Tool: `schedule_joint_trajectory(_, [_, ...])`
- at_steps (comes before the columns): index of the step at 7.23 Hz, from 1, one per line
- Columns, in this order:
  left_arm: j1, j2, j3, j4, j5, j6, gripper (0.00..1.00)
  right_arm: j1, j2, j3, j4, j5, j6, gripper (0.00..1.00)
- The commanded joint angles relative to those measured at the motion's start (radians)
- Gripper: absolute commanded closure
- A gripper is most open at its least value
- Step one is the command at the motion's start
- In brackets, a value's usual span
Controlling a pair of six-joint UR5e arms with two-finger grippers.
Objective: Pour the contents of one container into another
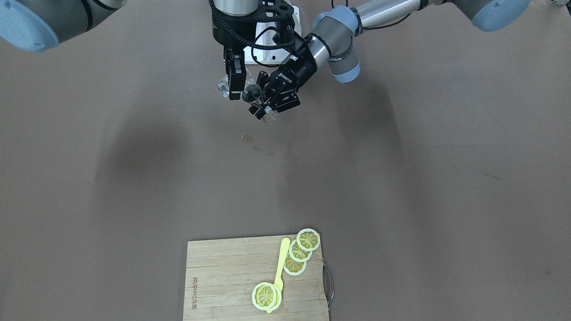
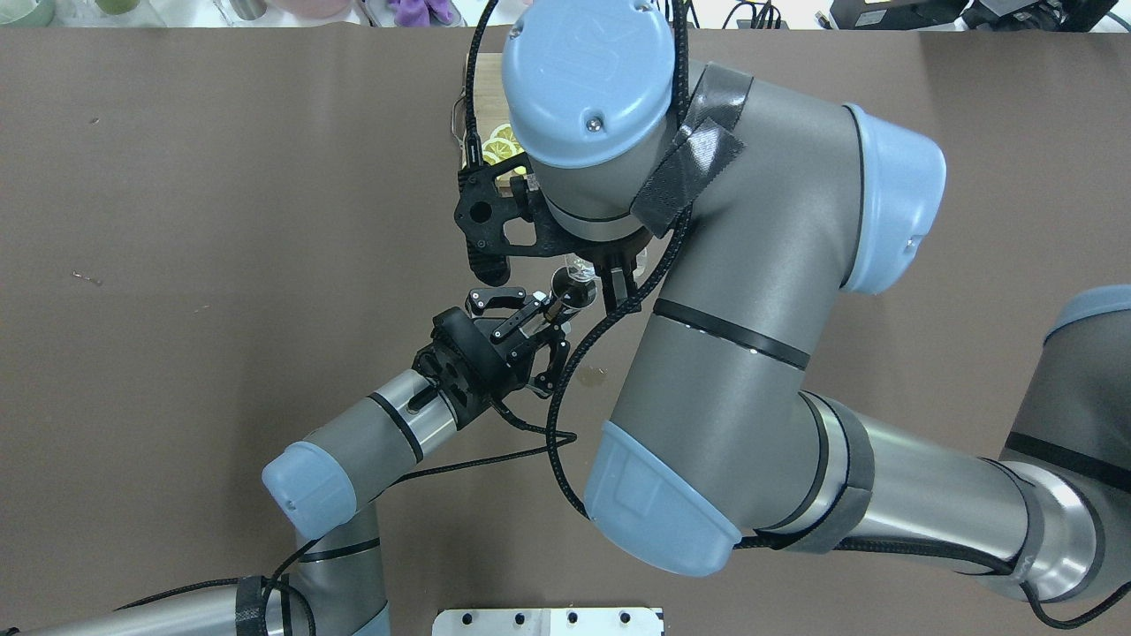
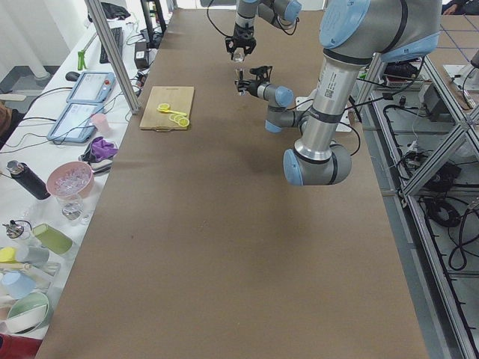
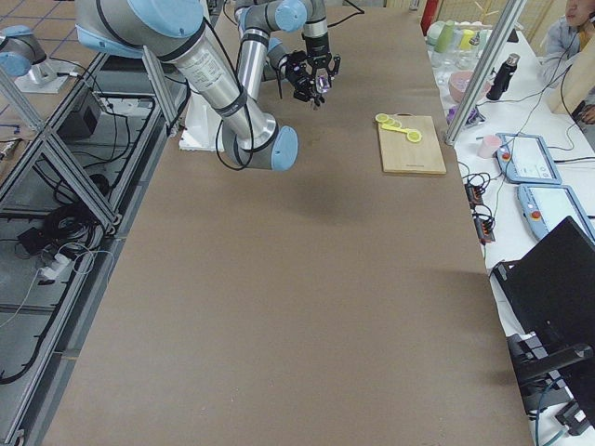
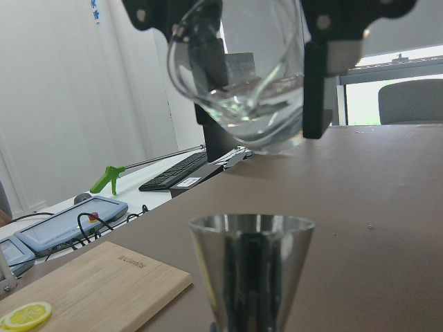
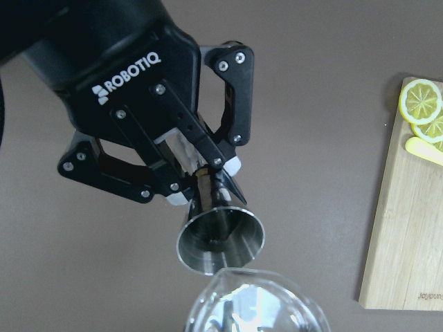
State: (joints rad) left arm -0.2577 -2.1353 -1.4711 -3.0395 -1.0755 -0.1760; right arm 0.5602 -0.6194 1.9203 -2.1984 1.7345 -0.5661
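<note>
1. One word, ROBOTIQ, is read in white letters on the black body of the left gripper (image 6: 206, 176) in the right wrist view. A burnt-in mark is seen on the cutting board (image 1: 223, 276), and it reads Joyoung.
2. The left gripper is clenched on the narrow waist of the grey metal jigger (image 6: 220, 238), which is held off the table (image 1: 134, 178) with its open upper cone turned upward.
3. The left arm is extended low from its own side, with the wrist angled toward the table's middle.
4. The right gripper (image 1: 235, 89) is pointed downward from a wrist held above it and is clamped on the clear glass pitcher (image 5: 239, 83).
5. The pitcher is tilted just above the jigger's rim and apart from it. A little clear liquid is seen in its lowered side.
6. Both vessels are held in the air over the table's middle line, nearer the robot's edge than the far edge. Wet spots (image 1: 250, 139) are seen on the table nearby.
7. The cutting board is laid at the far edge, with lemon slices (image 1: 308, 239) and a yellow utensil (image 1: 281, 263) on it.
</note>
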Motion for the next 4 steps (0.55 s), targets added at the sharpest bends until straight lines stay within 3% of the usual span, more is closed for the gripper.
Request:
schedule_joint_trajectory(1, [0.0, 0.0, 0.0, 0.002, 0.0, 0.0, 1.0, 0.026, -0.057, 0.031, 0.08, 0.054, 0.005, 1.0])
schedule_joint_trajectory(4, [0.0, 0.0, 0.0, 0.005, 0.0, 0.0, 1.0, 0.113, -0.167, 0.112, 0.169, 0.149, 0.006, 1.0])
